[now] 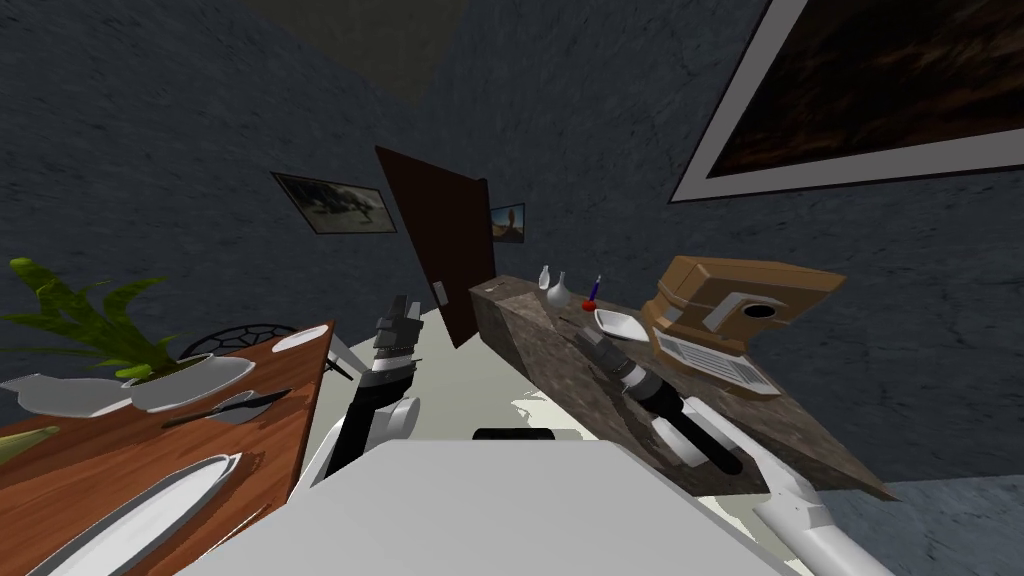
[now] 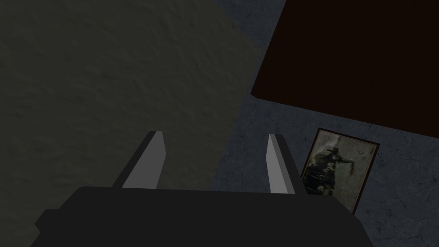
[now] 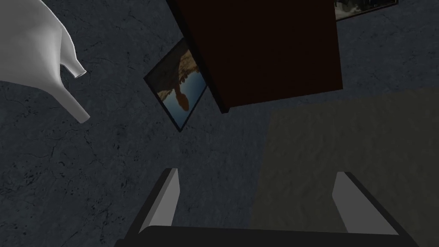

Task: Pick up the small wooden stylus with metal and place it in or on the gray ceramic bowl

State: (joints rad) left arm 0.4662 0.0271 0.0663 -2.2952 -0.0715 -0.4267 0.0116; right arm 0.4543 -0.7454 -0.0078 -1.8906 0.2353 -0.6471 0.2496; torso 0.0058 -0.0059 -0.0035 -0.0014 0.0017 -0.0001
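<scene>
On the stone-topped counter at my right lies a pale shallow bowl. Just behind it a thin blue stick stands over a small red thing; I cannot tell whether this is the stylus. My right gripper reaches out low over the counter, close beside the bowl, and its fingers stand open and empty in the right wrist view. My left gripper is raised between table and counter, also open and empty.
Two white vases stand at the counter's far end, one large beside the right hand. A brown boxy device with a white keyboard sits to the right of the bowl. A wooden table with plates and a plant is at left, a dark door ahead.
</scene>
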